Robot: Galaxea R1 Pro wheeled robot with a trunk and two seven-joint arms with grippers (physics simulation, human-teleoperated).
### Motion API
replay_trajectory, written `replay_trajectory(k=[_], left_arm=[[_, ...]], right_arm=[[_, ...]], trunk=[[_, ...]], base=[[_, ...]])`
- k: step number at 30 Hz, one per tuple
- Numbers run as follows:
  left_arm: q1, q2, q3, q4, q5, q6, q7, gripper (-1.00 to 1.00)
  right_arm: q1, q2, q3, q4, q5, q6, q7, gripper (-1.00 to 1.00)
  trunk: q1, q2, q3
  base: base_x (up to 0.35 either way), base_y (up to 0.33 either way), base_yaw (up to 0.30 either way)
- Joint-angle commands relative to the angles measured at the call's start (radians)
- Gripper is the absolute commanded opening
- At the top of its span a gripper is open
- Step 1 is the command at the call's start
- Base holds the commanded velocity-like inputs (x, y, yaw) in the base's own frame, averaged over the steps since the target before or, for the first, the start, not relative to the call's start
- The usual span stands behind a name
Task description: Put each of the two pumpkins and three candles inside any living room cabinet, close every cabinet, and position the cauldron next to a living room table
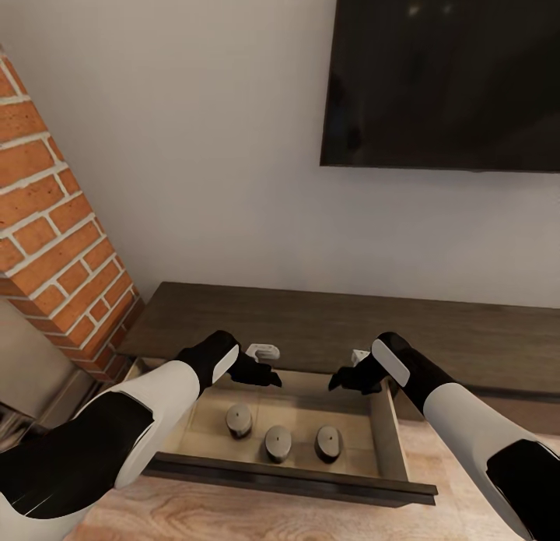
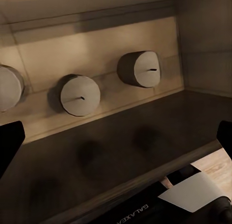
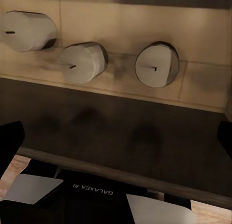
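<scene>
The cabinet [image 1: 327, 327] is a long, low, dark brown unit against the wall, with one drawer [image 1: 289, 479] pulled out toward me. Three stubby grey-brown candles [image 1: 239, 420] [image 1: 278, 443] [image 1: 327, 443] stand in a row on its pale floor. My left gripper [image 1: 263, 372] hovers open over the drawer's back left, and my right gripper [image 1: 346, 379] hovers open over its back right. Both are above the candles and hold nothing. The left wrist view shows the candles [image 2: 79, 94] past widely spread fingertips [image 2: 9, 142], as does the right wrist view [image 3: 82, 62]. The pumpkins, cauldron and table are out of view.
A brick column [image 1: 54, 237] rises at the left beside the cabinet's end. A dark television [image 1: 443, 74] hangs on the white wall above the cabinet. Wooden floor [image 1: 233, 518] lies in front of the drawer.
</scene>
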Motion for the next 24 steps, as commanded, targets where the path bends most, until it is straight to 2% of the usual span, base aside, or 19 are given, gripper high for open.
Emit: replay_trajectory(k=[1, 24], left_arm=[[-0.001, 0.0, -0.007, 0.0, 0.007, 0.003, -0.001, 1.0], [-0.001, 0.0, -0.006, 0.0, 0.007, 0.002, -0.001, 1.0]], right_arm=[[-0.001, -0.001, 0.007, -0.002, -0.011, 0.001, -0.009, 1.0], [-0.001, 0.002, 0.007, -0.002, -0.011, 0.001, -0.009, 1.0]], trunk=[[0.0, 0.0, 0.001], [0.0, 0.0, 0.038]], base=[[0.0, 0.0, 0.0], [0.0, 0.0, 0.0]])
